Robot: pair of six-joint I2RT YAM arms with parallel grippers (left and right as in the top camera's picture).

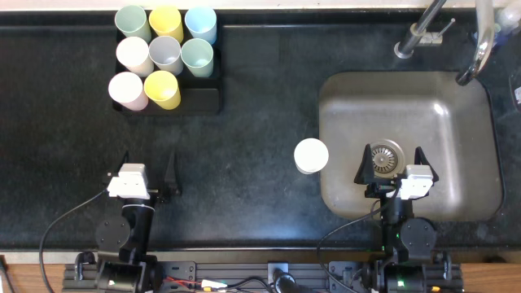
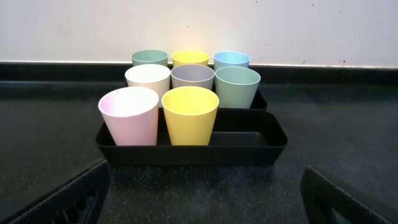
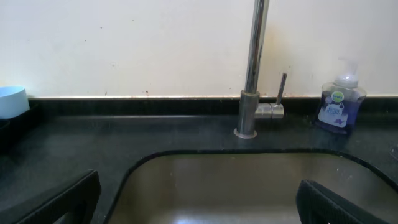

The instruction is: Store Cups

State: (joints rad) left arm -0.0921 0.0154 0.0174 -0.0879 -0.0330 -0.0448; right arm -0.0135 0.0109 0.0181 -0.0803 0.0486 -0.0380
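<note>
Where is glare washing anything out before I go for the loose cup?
Top view: the white cup on the counter is blown out to a flat bright disc, rim barely readable; the sink shows a mild sheen. Left wrist view: even light, the tray and its empty corner slot read clearly. Right wrist view: only a dull reflection in the sink, no hard glare.

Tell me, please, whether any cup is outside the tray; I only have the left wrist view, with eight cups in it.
Observer: Yes, one white cup sits on the counter at the sink's rim, on the tray's side.
Operator: Which gripper is closer to it?
Observer: The right gripper, open, over the sink near its drain.
</note>
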